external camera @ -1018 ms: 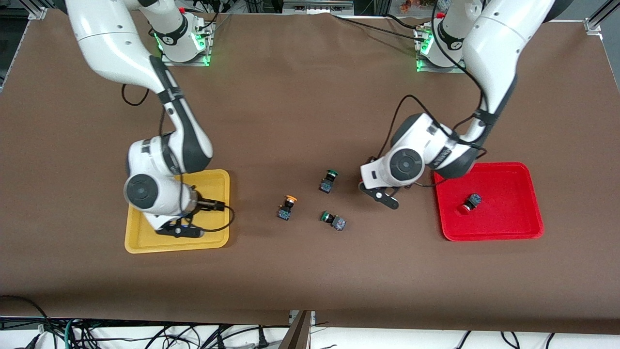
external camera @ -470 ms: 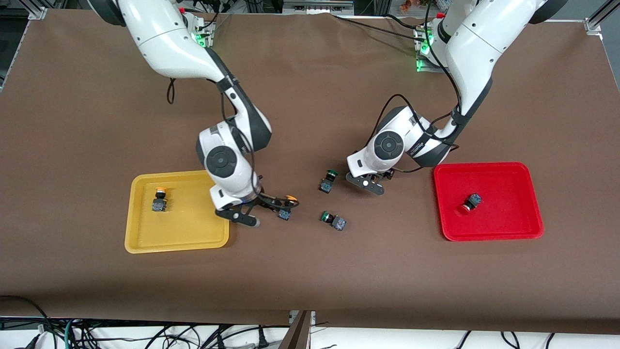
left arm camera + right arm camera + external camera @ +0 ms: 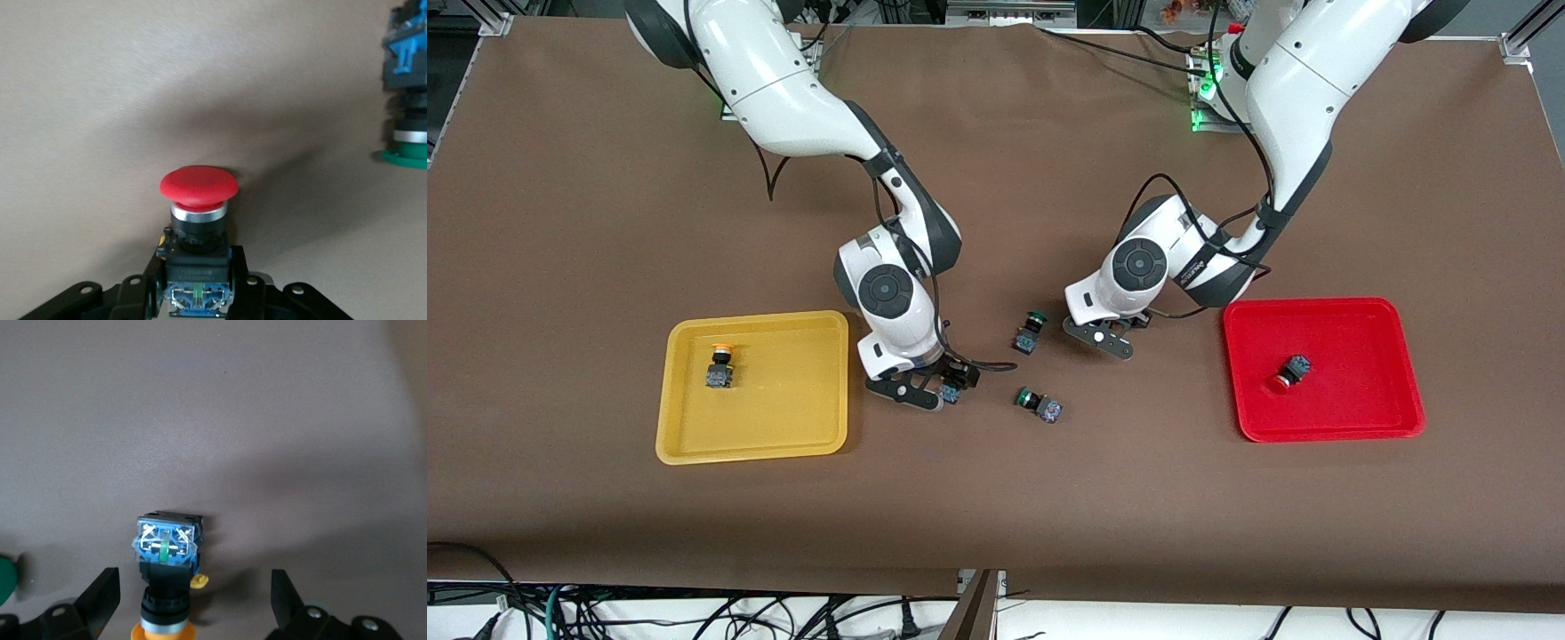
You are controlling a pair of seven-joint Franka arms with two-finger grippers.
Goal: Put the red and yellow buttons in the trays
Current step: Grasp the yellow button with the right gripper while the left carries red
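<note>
My left gripper (image 3: 197,293) is clamped on a red button (image 3: 198,220), low over the counter (image 3: 996,498) beside the red tray (image 3: 1396,427). Right gripper (image 3: 190,603), jaws wide, straddles a yellow button (image 3: 165,550) on the counter near the yellow tray (image 3: 783,436).

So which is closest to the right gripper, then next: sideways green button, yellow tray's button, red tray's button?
From the right gripper:
1. Green button, beside it on the table.
2. Yellow button, in the yellow tray.
3. Red button, in the red tray.
</note>
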